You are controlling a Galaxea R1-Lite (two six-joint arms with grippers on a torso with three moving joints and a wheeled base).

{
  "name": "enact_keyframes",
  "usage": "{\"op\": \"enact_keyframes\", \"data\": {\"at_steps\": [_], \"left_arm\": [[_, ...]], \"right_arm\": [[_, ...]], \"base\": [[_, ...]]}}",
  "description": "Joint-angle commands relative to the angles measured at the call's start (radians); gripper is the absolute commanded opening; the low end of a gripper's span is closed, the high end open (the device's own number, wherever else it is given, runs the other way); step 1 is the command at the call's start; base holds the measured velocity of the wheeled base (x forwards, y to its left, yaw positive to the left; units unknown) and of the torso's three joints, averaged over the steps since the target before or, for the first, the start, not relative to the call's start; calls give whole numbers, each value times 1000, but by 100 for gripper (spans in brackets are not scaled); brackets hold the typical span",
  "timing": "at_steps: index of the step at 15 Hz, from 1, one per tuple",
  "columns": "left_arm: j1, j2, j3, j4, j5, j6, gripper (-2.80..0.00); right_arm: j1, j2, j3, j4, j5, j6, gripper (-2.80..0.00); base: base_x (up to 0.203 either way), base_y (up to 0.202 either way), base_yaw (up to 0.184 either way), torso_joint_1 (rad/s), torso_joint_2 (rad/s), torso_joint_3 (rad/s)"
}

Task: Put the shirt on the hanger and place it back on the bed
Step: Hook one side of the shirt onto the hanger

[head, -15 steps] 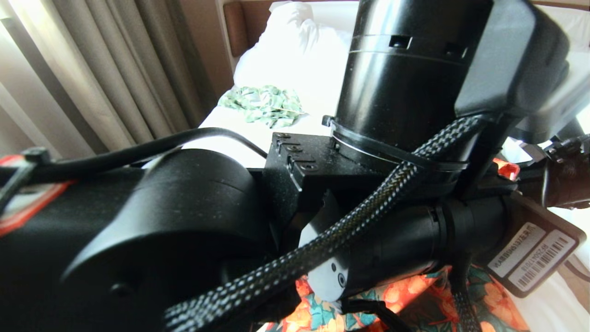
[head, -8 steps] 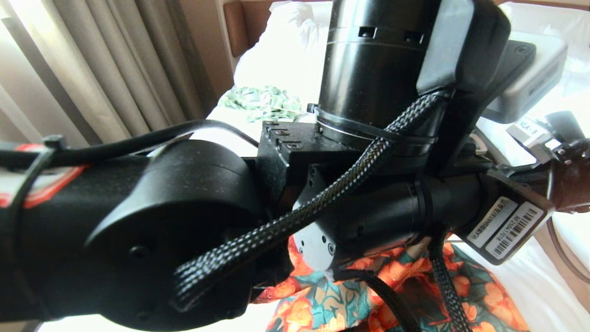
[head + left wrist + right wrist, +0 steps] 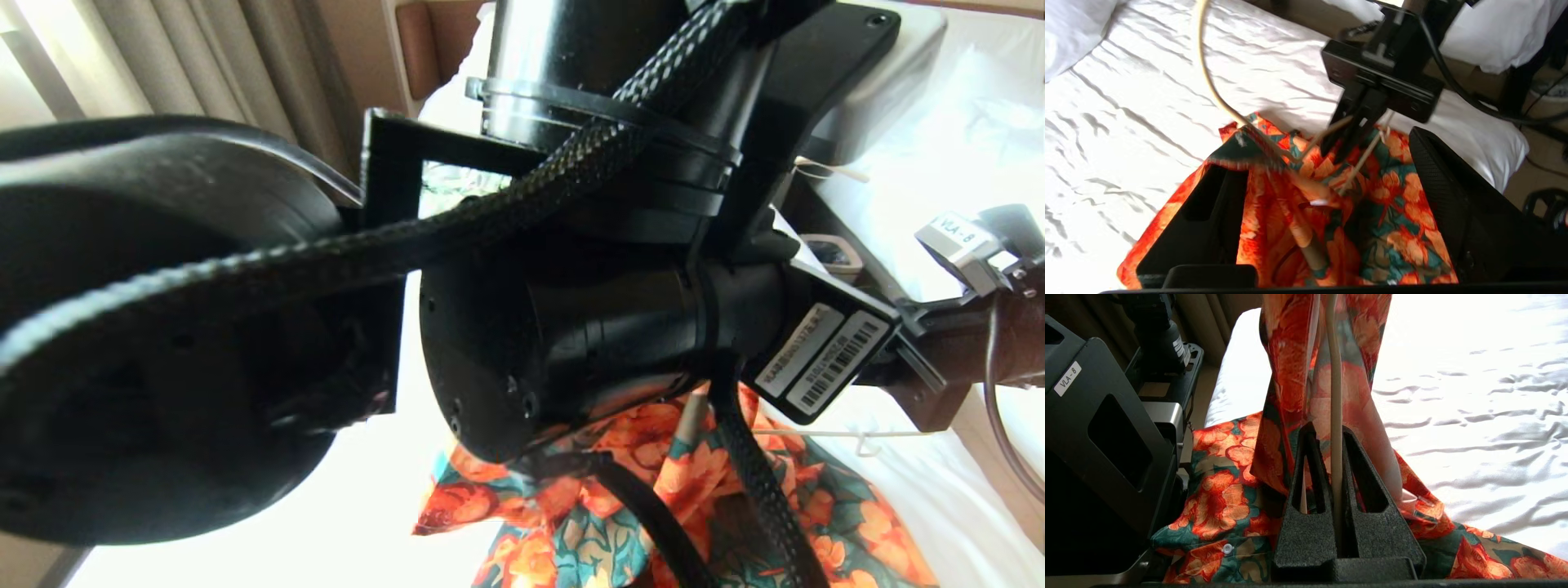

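The orange-flowered shirt (image 3: 1396, 212) lies bunched on the bed (image 3: 1126, 102), with one part lifted over the hanger (image 3: 1208, 77). My left gripper (image 3: 1318, 149) hangs open just above the shirt, its two fingers wide apart on either side of the cloth and holding nothing. My right gripper (image 3: 1329, 430) is shut on the cream wire of the hanger (image 3: 1334, 375), and shirt (image 3: 1290, 355) cloth drapes round that wire. In the left wrist view the right gripper (image 3: 1355, 141) stands just beyond my open fingers. In the head view only the lower shirt (image 3: 694, 506) shows under the left arm (image 3: 571, 327).
The left arm blocks most of the head view. Curtains (image 3: 204, 65) hang at the left, with a dark headboard (image 3: 412, 49) behind. A second white bed (image 3: 963, 122) is on the right across a narrow gap (image 3: 829, 253). Floor with cables (image 3: 1543, 134) borders the bed's edge.
My left arm has shifted sideways and rolled closer to the head camera. More of the shirt and sheet shows beneath it than a second ago.
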Motion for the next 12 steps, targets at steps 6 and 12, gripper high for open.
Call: {"op": "enact_keyframes", "data": {"at_steps": [6, 12], "left_arm": [[-69, 39, 20, 45, 106, 1, 0], [-36, -50, 46, 49, 104, 1, 0]], "right_arm": [[-39, 10, -22, 1, 10, -6, -280], [-64, 15, -15, 0, 45, -6, -280]], "base": [[0, 0, 0, 0, 0, 0], [0, 0, 0, 0, 0, 0]]}}
